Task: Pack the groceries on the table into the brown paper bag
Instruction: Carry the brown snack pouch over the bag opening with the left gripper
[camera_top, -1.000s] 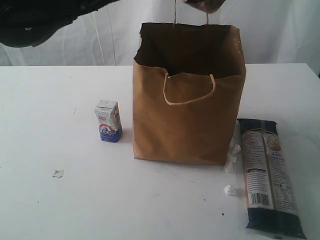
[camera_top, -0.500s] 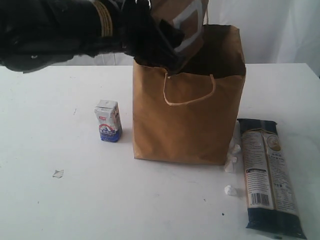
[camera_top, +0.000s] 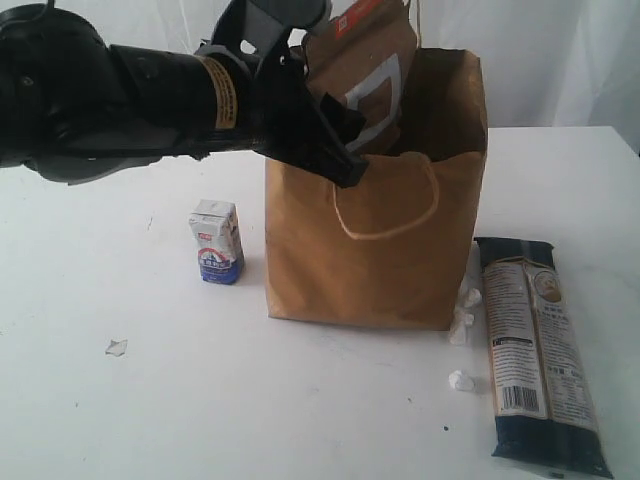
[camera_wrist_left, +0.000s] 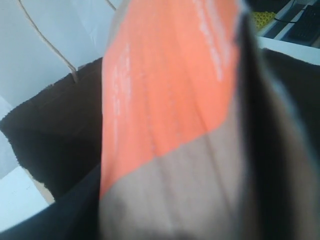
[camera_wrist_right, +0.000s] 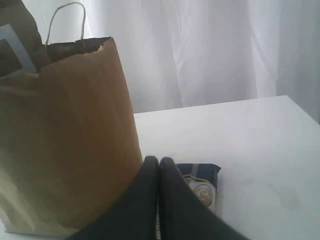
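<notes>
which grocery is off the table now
The brown foil pouch, held at the mouth of the paper bag; the carton and pasta packet rest on the table.

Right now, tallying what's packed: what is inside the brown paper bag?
The brown foil pouch, its lower end below the rim. The bag's opaque walls hide anything deeper.
</notes>
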